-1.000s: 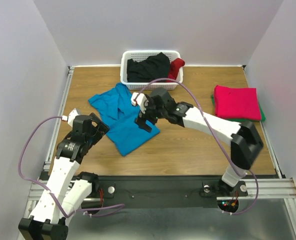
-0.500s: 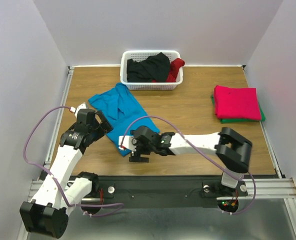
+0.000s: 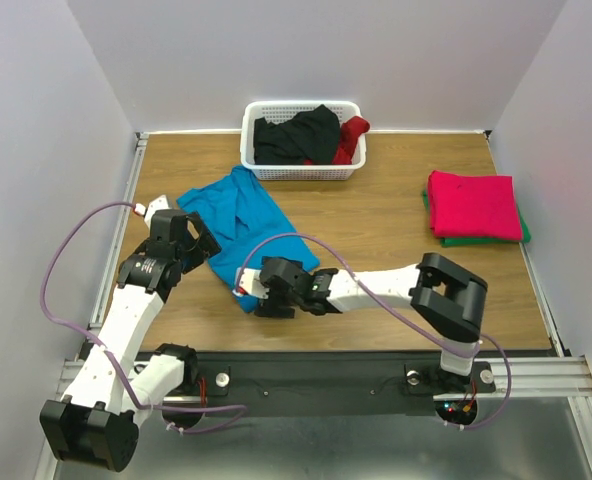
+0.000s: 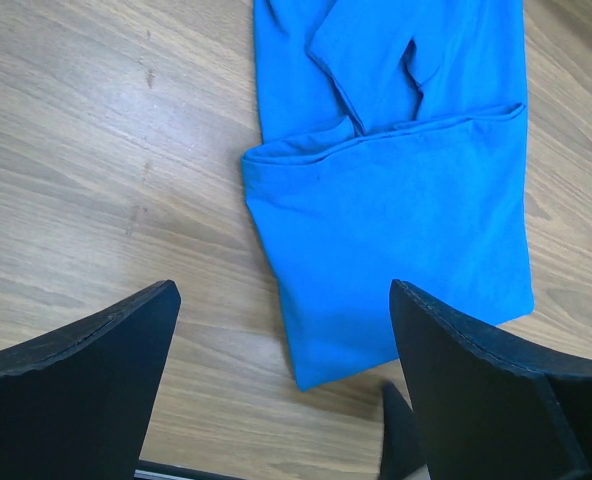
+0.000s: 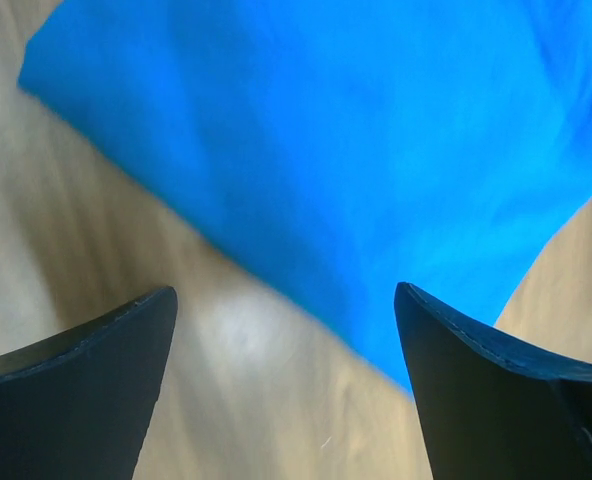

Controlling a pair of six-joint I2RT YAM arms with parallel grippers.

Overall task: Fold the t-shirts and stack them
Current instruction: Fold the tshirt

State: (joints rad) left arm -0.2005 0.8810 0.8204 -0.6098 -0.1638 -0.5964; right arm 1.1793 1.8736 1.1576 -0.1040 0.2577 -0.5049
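Where the turquoise-blue t-shirt lies on the left half of the table, it is seen partly folded, its lower half doubled into a smooth panel and its upper part rumpled toward the basket. In the left wrist view the shirt is shown with a hemmed fold line running across it and a sleeve tucked above that line.

The left gripper is held just beside the shirt's left edge; its jaws are spread wide, with bare wood and the cloth edge framed between them, and nothing is gripped. The right gripper is set at the shirt's near corner. Its jaws are likewise apart, and the blue cloth is seen beyond them. That picture is blurred, so it cannot be told whether the fingertips touch the fabric.

At the far edge, a white lattice basket is placed, and two crumpled shirts are held in it: a black one filling most of it and a dark red one spilling over its right end.

Well apart, on the right, a magenta-red shirt is stacked folded on a green shirt, of which only an edge is shown.
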